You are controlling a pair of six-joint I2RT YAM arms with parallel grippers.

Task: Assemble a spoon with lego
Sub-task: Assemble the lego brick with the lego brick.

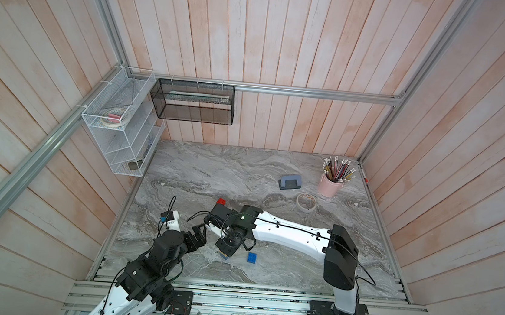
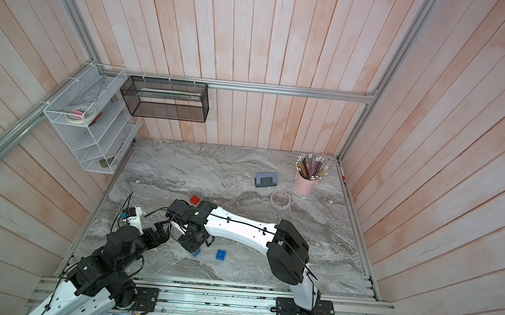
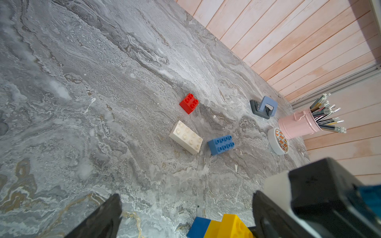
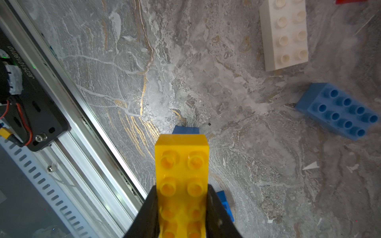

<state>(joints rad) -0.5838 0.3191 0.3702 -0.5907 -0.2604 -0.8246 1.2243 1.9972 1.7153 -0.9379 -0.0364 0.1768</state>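
My right gripper (image 4: 182, 191) is shut on a long yellow brick (image 4: 181, 164) of the lego. That brick is held in the air above a blue brick (image 4: 185, 130) that rests on the marble table, a partial spoon handle. In both top views this gripper (image 1: 226, 250) points down near the table's front. A loose blue brick (image 1: 252, 257) (image 2: 220, 254) lies just right of it, and a red brick (image 1: 221, 201) sits behind the arm. My left gripper (image 3: 185, 206) (image 1: 198, 233) stands open, empty, just left of the yellow and blue bricks (image 3: 226, 228). Its wrist view shows a white brick (image 3: 186, 137), a blue brick (image 3: 221, 144) and the red brick (image 3: 189, 103).
A grey-blue hole punch (image 1: 289, 183), a tape roll (image 1: 306, 202) and a pink cup of pencils (image 1: 332, 180) stand at the back right. A white wire shelf (image 1: 120, 139) and a black mesh basket (image 1: 193, 102) hang on the walls. An aluminium rail (image 4: 86, 127) borders the front.
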